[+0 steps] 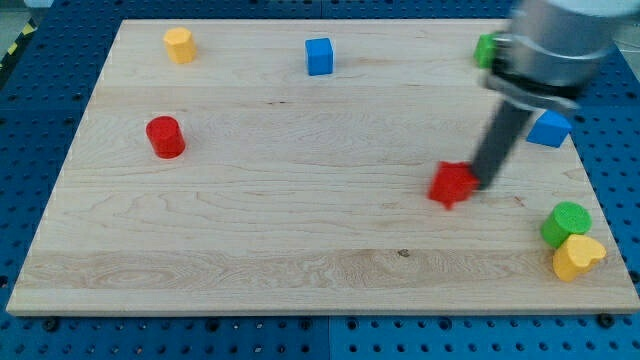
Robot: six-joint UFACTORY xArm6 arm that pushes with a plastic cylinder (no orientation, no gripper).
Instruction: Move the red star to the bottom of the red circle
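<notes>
Right now my tip (484,185) touches the red star (452,184) at its 3 o'clock edge; I have no hand. Light and rigid, it should slide easily toward 9 o'clock, ending below the red circle (165,137).

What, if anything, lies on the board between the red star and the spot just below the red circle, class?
Nothing visible does. My tip sits against the red star on its right side. The wood from there leftward to the spot under the red circle holds no block; the blue cube and yellow block sit well above.
</notes>
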